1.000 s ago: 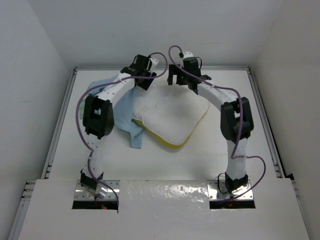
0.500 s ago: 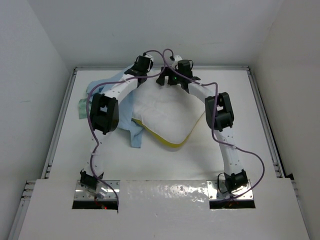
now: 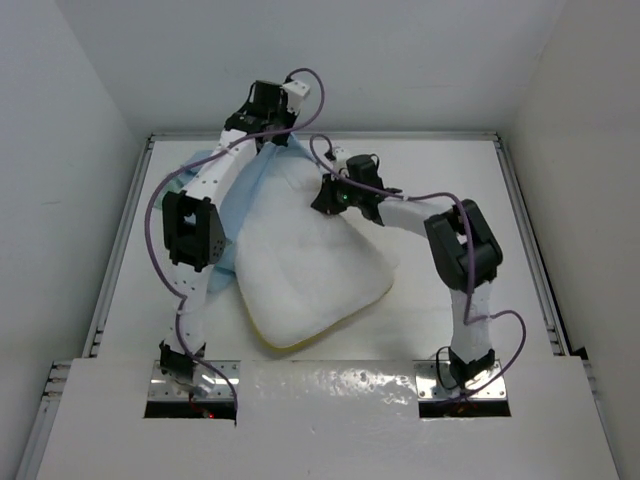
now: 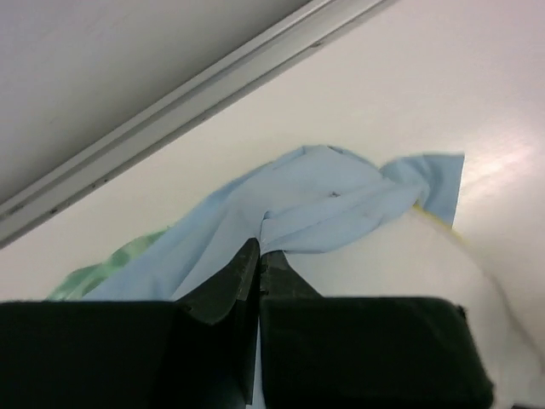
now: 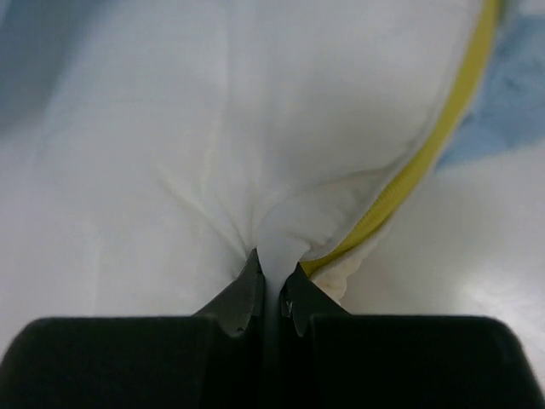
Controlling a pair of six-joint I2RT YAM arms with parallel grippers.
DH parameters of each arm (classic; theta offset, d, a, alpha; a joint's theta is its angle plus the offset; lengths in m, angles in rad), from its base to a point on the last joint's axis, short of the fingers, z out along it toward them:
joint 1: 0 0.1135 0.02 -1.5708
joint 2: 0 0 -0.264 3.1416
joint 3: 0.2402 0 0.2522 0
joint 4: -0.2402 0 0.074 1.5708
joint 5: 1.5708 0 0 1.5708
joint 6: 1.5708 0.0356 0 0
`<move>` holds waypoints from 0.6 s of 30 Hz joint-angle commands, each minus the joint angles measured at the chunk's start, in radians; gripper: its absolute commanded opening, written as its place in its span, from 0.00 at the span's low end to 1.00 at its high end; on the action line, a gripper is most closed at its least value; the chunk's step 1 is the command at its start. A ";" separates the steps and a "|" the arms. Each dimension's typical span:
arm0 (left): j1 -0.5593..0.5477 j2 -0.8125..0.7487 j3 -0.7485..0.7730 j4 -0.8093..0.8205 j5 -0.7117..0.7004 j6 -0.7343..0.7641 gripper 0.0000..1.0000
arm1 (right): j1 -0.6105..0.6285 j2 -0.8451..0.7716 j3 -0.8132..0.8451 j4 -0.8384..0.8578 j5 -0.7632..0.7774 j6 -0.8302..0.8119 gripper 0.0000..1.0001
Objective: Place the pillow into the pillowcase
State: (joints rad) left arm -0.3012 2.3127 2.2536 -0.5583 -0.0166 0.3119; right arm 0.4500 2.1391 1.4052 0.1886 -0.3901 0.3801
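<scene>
Top view first: the pillow [image 3: 310,260] lies slanted across the middle of the table [image 3: 450,170]. One corner points at the near edge, and the yellow band [image 3: 300,340] shows along that low side. The pillowcase [image 3: 245,190] is bunched at the far left, blue side up, tucked against the pillow's far-left edge and partly under the left arm. The left gripper [image 3: 272,140] sits at the far end over the blue fabric. The right gripper [image 3: 325,197] is on the pillow's far edge.

Left wrist cam: the fingers are pressed together with a pinch of light blue pillowcase between the tips. The cloth fans out from there, with a bit of mint green off to the left. White pillow sits just beside it on the right. A metal rail [image 4: 196,98] runs along the table's far edge.

Right wrist cam: the fingers are clamped on a fold of the white pillow right next to the yellow band, and the fabric puckers into the tips. A scrap of blue shows top right.
</scene>
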 commanded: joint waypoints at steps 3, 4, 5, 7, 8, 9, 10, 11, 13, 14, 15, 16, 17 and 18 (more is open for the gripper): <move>-0.110 -0.200 -0.075 -0.118 0.283 0.148 0.00 | 0.107 -0.305 -0.219 0.331 0.043 0.130 0.00; -0.127 -0.219 -0.095 -0.183 0.337 0.168 0.00 | 0.108 -0.330 -0.276 0.365 0.074 0.166 0.00; -0.148 -0.251 -0.133 -0.218 0.387 0.209 0.00 | 0.108 -0.352 -0.302 0.394 0.141 0.187 0.00; -0.162 -0.306 -0.199 -0.277 0.575 0.231 0.00 | 0.111 -0.410 -0.362 0.489 0.238 0.227 0.00; -0.179 -0.321 -0.221 -0.285 0.639 0.234 0.00 | 0.111 -0.422 -0.385 0.533 0.266 0.246 0.00; -0.188 -0.332 -0.238 -0.319 0.740 0.246 0.00 | 0.108 -0.441 -0.438 0.655 0.295 0.296 0.00; -0.202 -0.348 -0.241 -0.342 0.774 0.262 0.00 | 0.108 -0.447 -0.460 0.720 0.330 0.313 0.00; -0.226 -0.352 -0.246 -0.366 0.806 0.300 0.00 | 0.108 -0.452 -0.478 0.768 0.397 0.334 0.00; -0.240 -0.374 -0.262 -0.457 0.904 0.358 0.00 | 0.084 -0.452 -0.508 0.836 0.479 0.420 0.00; -0.243 -0.381 -0.265 -0.494 0.938 0.422 0.00 | 0.072 -0.450 -0.514 0.838 0.517 0.451 0.00; -0.242 -0.387 -0.275 -0.559 0.981 0.452 0.00 | 0.049 -0.446 -0.534 0.836 0.610 0.509 0.00; -0.243 -0.404 -0.282 -0.584 0.988 0.482 0.00 | 0.039 -0.435 -0.543 0.832 0.666 0.537 0.00; -0.245 -0.414 -0.298 -0.598 0.982 0.519 0.00 | 0.035 -0.426 -0.551 0.801 0.785 0.557 0.00; -0.248 -0.430 -0.340 -0.598 0.937 0.527 0.00 | 0.032 -0.417 -0.537 0.764 0.837 0.563 0.00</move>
State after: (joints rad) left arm -0.5018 1.9850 1.9717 -0.9588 0.7170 0.7277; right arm 0.5304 1.7351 0.8238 0.7326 0.1162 0.8074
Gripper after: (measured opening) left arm 0.005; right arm 0.046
